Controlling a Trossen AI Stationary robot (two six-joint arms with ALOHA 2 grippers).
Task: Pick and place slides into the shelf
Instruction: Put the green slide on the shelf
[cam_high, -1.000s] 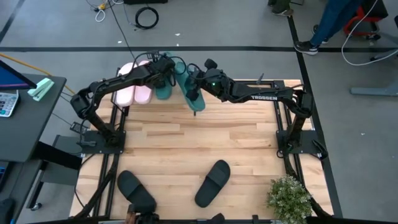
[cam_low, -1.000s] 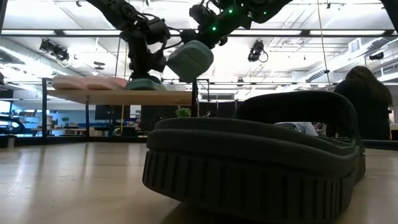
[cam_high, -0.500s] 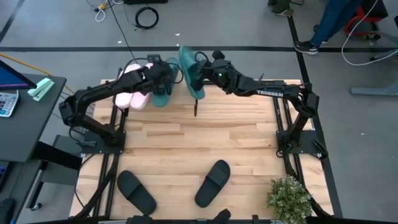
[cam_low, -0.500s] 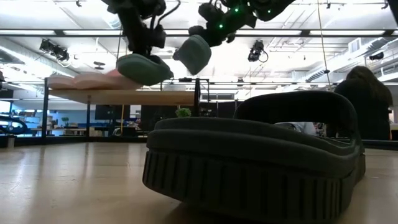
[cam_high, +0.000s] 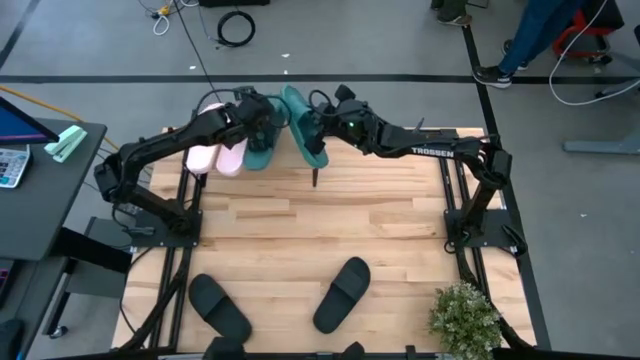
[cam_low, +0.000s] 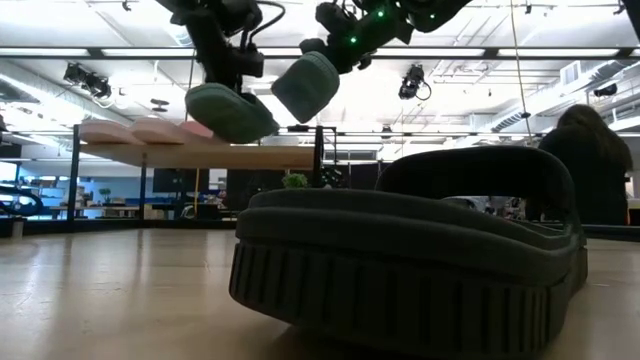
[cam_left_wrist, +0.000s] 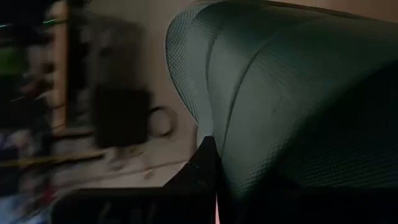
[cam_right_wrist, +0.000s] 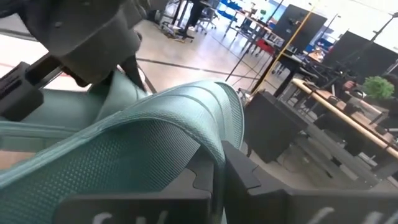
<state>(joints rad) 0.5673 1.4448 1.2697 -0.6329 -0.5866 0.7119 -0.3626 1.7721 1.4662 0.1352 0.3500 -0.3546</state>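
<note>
Slides: pink pair (cam_high: 218, 150) on shelf (cam_low: 250, 155) | teal pair in the air, left one raised off the shelf top since a second ago, left jaws (cam_high: 262, 128) and right jaws (cam_high: 313, 128) each pinching one, unplaced | black pair (cam_high: 341, 294) on desk (cam_high: 330, 215)

The high view looks straight down on the whole surface (cam_high: 320, 230) and both arms. The low view sits at surface height just behind a black slide (cam_low: 420, 250), facing the shelf (cam_low: 200, 155), which both share. Each wrist view presses close against a teal slide (cam_left_wrist: 292, 106).

"TROSSEN" on the right arm (cam_high: 430, 152)
</note>
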